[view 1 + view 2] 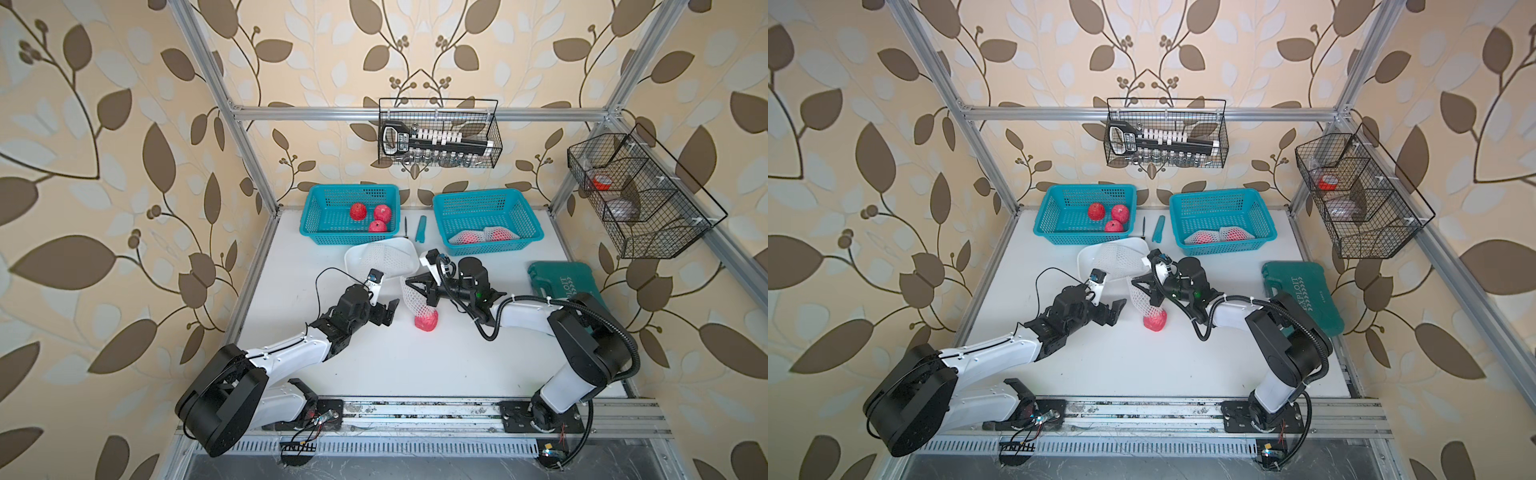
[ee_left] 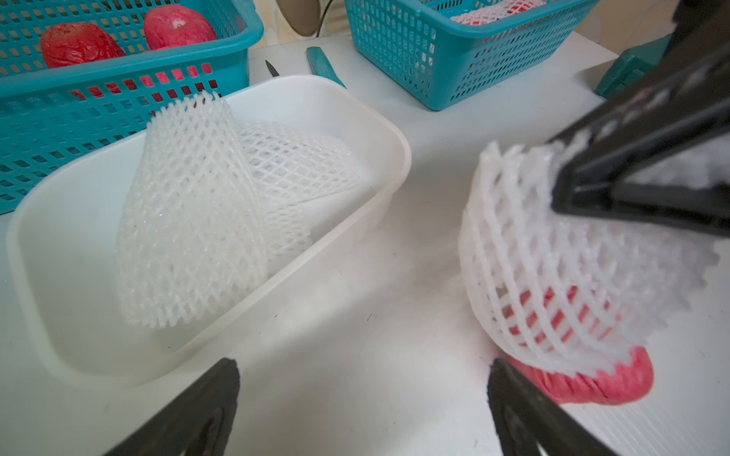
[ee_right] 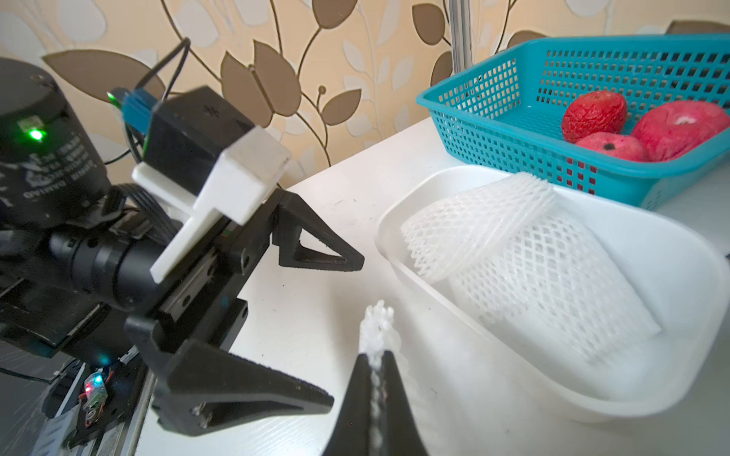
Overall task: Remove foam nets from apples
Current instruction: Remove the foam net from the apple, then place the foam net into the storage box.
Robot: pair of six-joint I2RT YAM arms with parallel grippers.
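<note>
Foam net (image 2: 553, 256) soft and meshed; tub (image 2: 316, 110) smooth plastic (slightly glossy).

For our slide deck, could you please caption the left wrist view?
Right gripper pinches a foam net, partly pulled off an apple, beside a white tub holding empty nets.

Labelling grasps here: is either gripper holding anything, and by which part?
Right gripper is shut on the white foam mesh net, pinching its open edge opposite the round red apple. Left gripper is open, holding nothing.
</note>
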